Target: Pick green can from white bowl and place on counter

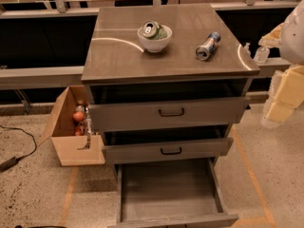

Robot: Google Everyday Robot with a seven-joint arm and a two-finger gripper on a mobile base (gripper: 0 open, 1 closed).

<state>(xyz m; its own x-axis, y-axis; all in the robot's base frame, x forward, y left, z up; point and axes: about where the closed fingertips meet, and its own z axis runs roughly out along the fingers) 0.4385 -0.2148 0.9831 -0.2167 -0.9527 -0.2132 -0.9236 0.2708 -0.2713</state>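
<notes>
The white bowl (pixel 154 38) stands on the counter (pixel 123 56), near its middle. The green can (pixel 153 30) lies tilted inside the bowl, with its silver top and pull tab facing up and toward me. My gripper (pixel 256 52) hangs off the counter's right edge, higher than the top, well to the right of the bowl. It holds nothing that I can see. The pale arm (pixel 285 91) reaches in from the right side of the view.
A silver-and-blue can (pixel 207 46) lies on its side on the counter, right of the bowl, between it and my gripper. The cabinet's drawers stand partly open and the bottom one (pixel 168 194) is pulled far out. An open cardboard box (pixel 73 127) with items sits on the floor at left.
</notes>
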